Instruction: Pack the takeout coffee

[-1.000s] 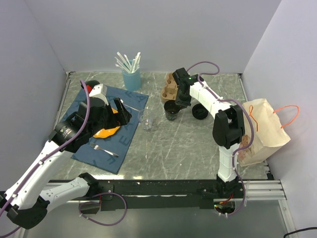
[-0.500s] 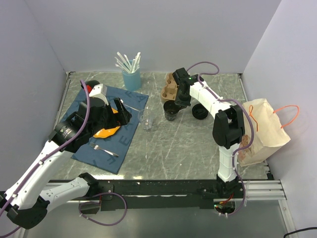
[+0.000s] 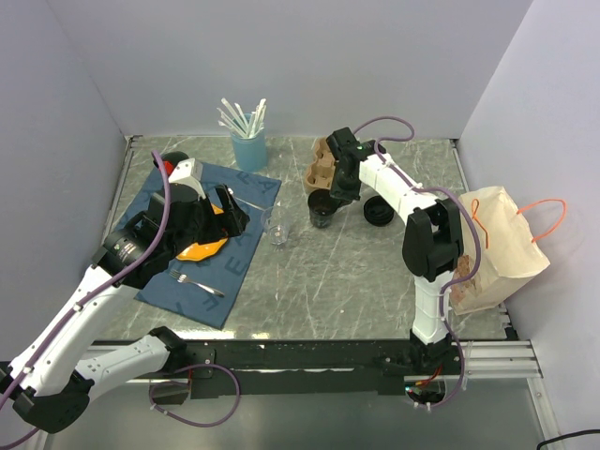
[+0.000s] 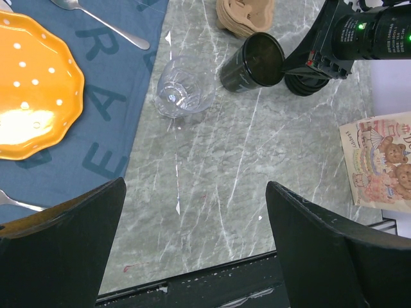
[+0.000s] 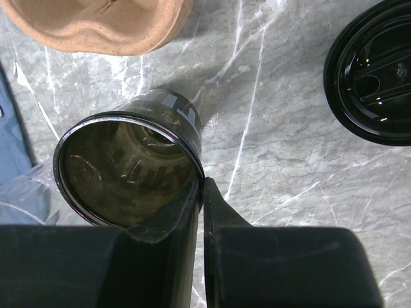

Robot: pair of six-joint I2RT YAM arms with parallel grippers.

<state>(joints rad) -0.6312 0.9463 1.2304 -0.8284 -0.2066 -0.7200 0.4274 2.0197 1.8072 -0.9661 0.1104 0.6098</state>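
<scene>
From above, my right gripper (image 3: 328,195) is down at the small black tapered disposable cup (image 3: 322,215), which stands on the grey marble tabletop (image 3: 356,281) just in front of the brown moulded-pulp cup carrier (image 3: 323,165). The round black plastic lid (image 3: 378,213) lies apart on the cup's right. The tan paper bag with orange handles (image 3: 497,246) sits well away at the right edge. My left gripper (image 3: 228,210) hangs over the orange scalloped plate (image 3: 199,249).

From my left wrist, my two fingers (image 4: 61,256) stand wide apart with nothing between them. The cup (image 4: 252,61) is uncovered, near the clear drinking glass (image 4: 184,95).

From my right wrist, my jaws are pinched nearly together on the cup's rim (image 5: 128,167), one finger inside the mouth and one outside; the cup leans in the grip. The lid (image 5: 376,83) rests separately on the marble, and the carrier (image 5: 103,25) is empty as far as I can see.

So I judge the packing barely begun: the cup is grasped, but not lidded, not in the carrier, and nowhere near the bag.
</scene>
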